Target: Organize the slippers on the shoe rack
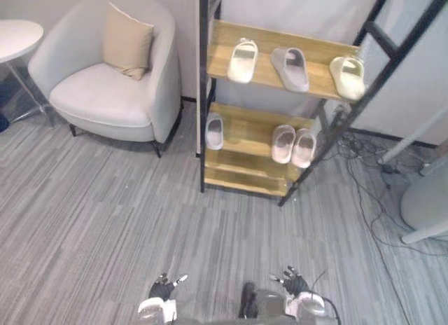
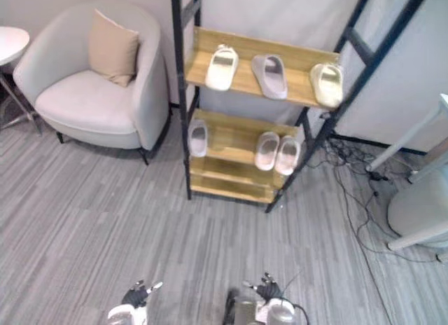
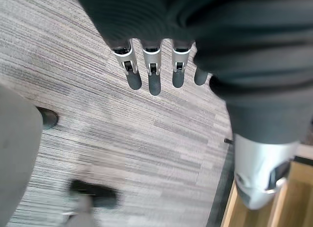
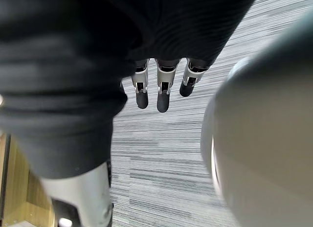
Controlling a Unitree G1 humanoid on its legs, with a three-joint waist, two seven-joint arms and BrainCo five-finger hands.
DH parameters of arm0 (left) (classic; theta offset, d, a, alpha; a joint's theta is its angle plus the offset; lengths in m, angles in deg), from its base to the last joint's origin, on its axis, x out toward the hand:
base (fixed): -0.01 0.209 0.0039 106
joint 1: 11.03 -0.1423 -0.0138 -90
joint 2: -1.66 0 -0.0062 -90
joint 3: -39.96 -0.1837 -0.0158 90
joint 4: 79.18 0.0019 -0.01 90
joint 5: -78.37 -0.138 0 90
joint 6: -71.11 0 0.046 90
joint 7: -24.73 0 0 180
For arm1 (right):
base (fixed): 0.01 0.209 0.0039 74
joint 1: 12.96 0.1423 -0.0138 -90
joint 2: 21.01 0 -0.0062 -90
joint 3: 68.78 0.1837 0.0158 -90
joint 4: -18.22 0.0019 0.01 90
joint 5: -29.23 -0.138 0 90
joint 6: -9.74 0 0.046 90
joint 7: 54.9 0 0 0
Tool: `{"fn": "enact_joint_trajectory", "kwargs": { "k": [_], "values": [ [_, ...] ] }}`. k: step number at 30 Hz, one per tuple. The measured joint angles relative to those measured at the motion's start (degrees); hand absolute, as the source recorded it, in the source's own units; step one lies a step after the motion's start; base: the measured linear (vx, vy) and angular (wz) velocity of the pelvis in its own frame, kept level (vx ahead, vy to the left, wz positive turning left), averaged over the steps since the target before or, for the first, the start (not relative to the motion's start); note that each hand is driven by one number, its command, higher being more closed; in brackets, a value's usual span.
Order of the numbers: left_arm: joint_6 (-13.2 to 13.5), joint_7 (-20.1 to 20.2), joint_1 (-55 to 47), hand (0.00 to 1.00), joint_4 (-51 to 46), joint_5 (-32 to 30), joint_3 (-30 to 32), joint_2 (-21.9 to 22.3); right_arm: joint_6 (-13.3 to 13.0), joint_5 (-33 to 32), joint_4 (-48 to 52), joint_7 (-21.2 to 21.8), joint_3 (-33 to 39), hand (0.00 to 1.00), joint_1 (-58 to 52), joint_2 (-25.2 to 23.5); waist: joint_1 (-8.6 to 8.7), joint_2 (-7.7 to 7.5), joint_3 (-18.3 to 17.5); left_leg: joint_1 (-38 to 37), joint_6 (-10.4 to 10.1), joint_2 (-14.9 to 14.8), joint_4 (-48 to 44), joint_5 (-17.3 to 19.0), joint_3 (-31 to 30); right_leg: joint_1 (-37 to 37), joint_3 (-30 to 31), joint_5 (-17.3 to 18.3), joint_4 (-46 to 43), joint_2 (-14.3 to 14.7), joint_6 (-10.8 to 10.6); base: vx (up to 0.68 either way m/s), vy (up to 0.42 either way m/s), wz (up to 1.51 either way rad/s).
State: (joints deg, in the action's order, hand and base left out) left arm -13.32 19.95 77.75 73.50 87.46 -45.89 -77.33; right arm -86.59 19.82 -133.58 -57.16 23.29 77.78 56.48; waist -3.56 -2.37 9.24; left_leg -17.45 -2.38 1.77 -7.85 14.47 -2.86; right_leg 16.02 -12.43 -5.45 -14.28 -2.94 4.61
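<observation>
Shoe rack (image 1: 203,94) is standing against the wall, just beside a grey armchair (image 1: 91,101).

Head views are showing the slippers:
- The upper shelf (image 1: 264,71) is carrying a cream slipper (image 1: 243,60), a grey slipper (image 1: 290,68) and a pale yellow slipper (image 1: 348,76), each apart from the next. The yellow one is sitting at the right edge.
- The lower shelf (image 1: 248,132) is carrying a grey slipper (image 1: 214,131) at its left and a pink pair (image 1: 283,143) lying side by side.

Left hand (image 1: 162,288) and right hand (image 1: 292,281) are hanging low over the striped floor (image 1: 105,234), well apart from the rack.

Wrist views are giving the close read. The left fingers (image 3: 153,73) are hanging straight and slightly spread, holding nothing, and the right fingers (image 4: 163,90) are doing likewise.
</observation>
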Motion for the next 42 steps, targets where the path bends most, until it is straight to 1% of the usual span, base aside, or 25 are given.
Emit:
{"fn": "enact_joint_trajectory", "kwargs": {
  "k": [3,4,6,7,8,9,11,12,13,14,15,16,18,21,23,25,28,29,30,32,34,35,37,39,42],
  "values": [
    [0.0,0.2,-0.2,0.00,1.4,-0.1,1.7,2.9,0.2,0.0,-0.2,0.0,0.1,0.00,0.8,1.6,0.78,4.20,-0.3,0.8,-0.5,-3.7,-4.5,-0.3,-1.4,-1.9,-0.7,4.8,-0.2,3.1,0.4,0.46,-0.154,0.05],
    [0.0,0.3,-0.1,0.00,1.5,-0.2,2.3,3.3,0.1,0.0,-0.1,-0.2,0.1,0.00,0.7,1.6,0.95,4.47,-0.3,1.9,-1.3,-4.1,-7.6,-0.8,-1.6,-2.9,-1.1,5.7,0.1,3.8,0.3,0.49,-0.174,0.06],
    [0.0,0.5,-0.1,0.00,0.7,-0.5,4.3,3.4,0.3,-0.2,0.2,-0.2,-0.4,0.00,-0.1,1.5,0.65,3.97,0.1,7.5,-7.0,-4.3,-25.0,-5.8,-1.1,-9.1,-1.1,8.2,3.3,4.7,1.5,0.51,-0.147,0.13],
    [0.1,0.5,-0.1,0.00,0.2,-0.5,5.0,3.3,0.2,-0.2,0.3,-0.2,-0.7,0.00,-0.4,1.5,0.15,3.46,0.4,11.4,-7.3,-4.7,-33.8,-8.0,-0.4,-11.3,-0.9,9.2,4.2,4.6,1.8,0.41,-0.045,0.04],
    [0.2,0.5,-0.1,0.00,-0.4,-0.4,5.2,3.1,0.3,-0.5,0.3,-0.3,-0.7,0.00,-0.4,1.2,-0.08,3.59,0.6,16.0,-4.5,-6.0,-42.0,-2.6,2.5,-14.6,-0.9,9.9,5.4,4.6,2.2,0.36,-0.021,0.03],
    [0.3,0.4,-0.2,0.00,-1.3,-0.3,5.2,3.0,0.3,-1.0,0.3,-0.4,-0.7,0.00,-0.7,0.9,-0.16,3.29,0.6,19.7,-2.4,-7.1,-44.0,1.3,5.0,-17.2,-0.9,10.2,6.7,4.3,1.9,0.35,-0.021,0.01],
    [0.3,0.5,-0.2,0.00,-2.3,-0.3,4.3,2.6,0.3,-2.0,0.3,-0.5,-0.6,0.00,-0.1,0.5,-0.54,2.53,0.9,25.6,-0.5,-6.7,-37.1,5.4,7.6,-20.1,-0.3,10.9,8.2,2.5,0.7,0.33,0.042,-0.09],
    [0.4,0.5,-0.1,0.00,-2.5,0.0,3.5,2.6,0.2,-2.0,0.3,-0.5,-0.5,0.00,0.1,0.5,-0.75,2.68,0.9,28.1,-0.7,-5.9,-30.2,5.3,7.3,-20.9,0.1,11.7,8.7,1.7,-0.6,0.36,0.151,-0.18],
    [0.4,0.4,0.1,0.00,-2.5,0.0,2.9,2.7,0.3,-2.0,0.3,-0.5,-0.5,0.00,0.4,0.5,-0.89,3.16,0.8,29.4,-1.0,-5.5,-23.1,4.0,6.4,-21.5,0.6,12.4,8.7,1.3,-1.6,0.28,0.169,-0.22],
    [0.4,0.4,0.0,0.00,-2.4,0.2,2.3,2.8,0.3,-2.0,-0.1,-0.5,-0.4,0.00,0.1,1.0,-1.23,3.96,0.7,29.3,-2.0,-5.3,-15.0,-3.3,4.5,-22.1,1.5,13.8,8.8,1.5,-3.2,0.26,0.221,-0.31],
    [0.4,0.3,-0.2,0.00,-2.2,0.1,1.5,2.4,0.4,-1.9,-0.4,-0.4,-0.7,0.00,-0.6,0.4,-1.74,3.17,-0.3,28.1,0.8,-3.5,-14.2,-3.6,4.7,-22.4,3.5,15.3,8.2,0.6,-4.2,0.30,0.241,-0.30],
    [0.4,0.4,-0.4,0.00,-2.3,0.0,1.0,1.8,0.4,-1.9,-0.4,-0.4,-0.7,0.00,-0.7,0.1,-1.91,2.58,-1.2,27.7,2.0,-2.0,-14.0,-2.2,4.5,-22.0,4.0,16.8,7.0,-0.8,-5.0,0.39,0.269,-0.33],
    [0.3,0.4,-0.1,0.00,-2.3,0.0,1.3,1.2,0.6,-1.8,-0.4,-0.3,-0.7,0.00,-1.3,-0.4,-2.34,0.42,-1.3,25.0,2.9,-0.6,-12.8,-0.9,7.7,-20.4,6.4,19.3,0.1,-3.8,-8.0,0.40,0.200,-0.50],
    [0.2,0.4,0.0,0.00,-1.2,-0.1,0.9,0.6,0.6,-1.7,-0.1,0.1,-0.9,0.00,-0.7,-1.4,-2.56,-0.08,-1.2,18.7,4.5,-0.4,-8.8,-0.9,10.7,-13.8,7.3,19.3,-16.9,-5.8,-10.5,0.31,0.157,-0.48],
    [-0.1,0.5,0.0,0.00,-0.2,-0.7,-1.0,-0.3,0.6,-1.0,-0.3,0.1,-1.0,0.00,-0.8,-1.5,-1.46,0.04,-1.3,13.8,4.6,-0.4,-6.1,-1.0,10.5,-12.4,3.4,20.1,-23.7,-7.1,-10.4,0.38,0.073,-0.07],
    [-0.1,0.5,0.1,0.00,0.1,-1.1,-1.3,-0.5,0.6,0.4,-0.4,0.1,-1.3,0.00,-0.7,-1.5,-1.29,-0.09,-1.4,12.0,4.6,-1.4,-5.8,-1.0,9.8,-11.2,-0.4,20.8,-22.6,-6.8,-9.5,0.30,-0.007,0.04],
    [-0.1,0.5,0.3,0.00,0.5,-1.1,-1.3,-0.6,0.6,0.5,-0.4,0.1,-1.3,0.00,-0.5,-1.3,-1.08,-0.05,-1.5,11.1,4.5,-2.5,-6.4,-0.9,8.1,-8.3,-4.1,18.4,-10.9,-5.9,-7.0,0.29,-0.072,0.07],
    [-0.1,0.5,0.2,0.00,0.5,-1.1,-1.3,-0.8,0.6,0.5,-0.4,0.1,-1.8,0.00,-0.8,-1.1,-0.94,-0.69,-1.9,11.0,3.4,-1.7,-7.4,-0.3,7.8,-8.0,-3.8,10.9,-3.2,-5.5,-4.8,0.31,-0.122,0.05],
    [-0.1,0.4,0.3,0.00,1.1,-1.1,-1.2,-1.0,0.5,0.5,-0.4,0.1,-2.3,0.00,-0.9,-0.6,-0.85,-0.89,-2.2,11.2,1.7,-0.8,-10.2,1.0,6.7,-8.5,-2.6,8.0,-1.2,-5.6,-5.2,0.35,-0.076,-0.05],
    [0.3,0.6,0.3,0.00,2.1,-1.3,-1.3,-0.3,0.4,0.5,-1.8,0.0,-2.6,0.00,-0.4,0.4,-1.10,0.10,-3.0,14.7,2.0,-1.0,-12.7,3.0,3.5,-10.5,-1.4,7.1,2.0,-5.6,-5.5,0.22,-0.032,-0.23],
    [0.2,0.6,0.2,0.00,2.2,-1.1,-1.2,1.0,0.4,0.5,-3.0,0.0,-2.9,0.00,-0.2,1.9,-1.00,2.97,-3.3,13.0,0.6,-3.3,-3.1,0.2,1.6,-12.4,-1.1,7.1,4.2,-3.8,-6.1,0.16,-0.028,-0.32],
    [0.2,0.3,0.2,0.00,2.3,-1.3,-1.3,1.2,0.6,0.5,-3.1,0.0,-3.0,0.00,-0.4,2.4,-1.11,3.34,-3.7,12.3,0.7,-3.1,-2.3,-0.3,2.2,-13.1,-0.2,6.7,6.1,-3.5,-7.3,0.15,0.038,-0.26],
    [0.2,0.3,0.1,0.00,2.5,-1.4,-1.6,1.1,0.7,0.6,-2.8,0.1,-3.4,0.00,-0.4,2.2,-0.70,2.70,-4.0,12.3,0.7,-3.0,-2.3,-0.2,2.1,-14.6,-0.1,6.1,9.3,-3.2,-8.2,0.10,0.028,-0.04],
    [0.1,0.4,0.1,0.00,2.7,-1.7,-1.9,-0.4,0.7,0.6,-3.5,0.1,-3.4,0.00,-1.0,1.6,-0.08,0.94,-4.5,12.4,0.7,-3.0,-2.5,-0.2,0.9,-16.7,-1.4,5.0,13.3,-2.6,-8.3,0.13,-0.006,0.23],
    [0.1,0.4,0.3,0.00,2.7,-1.7,-3.1,-0.9,0.9,0.5,-4.3,0.0,-3.3,0.00,-1.9,1.5,0.21,0.23,-4.4,12.5,0.7,-3.0,-3.6,-0.2,-1.0,-19.4,-3.1,4.5,15.9,-2.4,-8.3,0.10,-0.027,0.29]
  ]
}}
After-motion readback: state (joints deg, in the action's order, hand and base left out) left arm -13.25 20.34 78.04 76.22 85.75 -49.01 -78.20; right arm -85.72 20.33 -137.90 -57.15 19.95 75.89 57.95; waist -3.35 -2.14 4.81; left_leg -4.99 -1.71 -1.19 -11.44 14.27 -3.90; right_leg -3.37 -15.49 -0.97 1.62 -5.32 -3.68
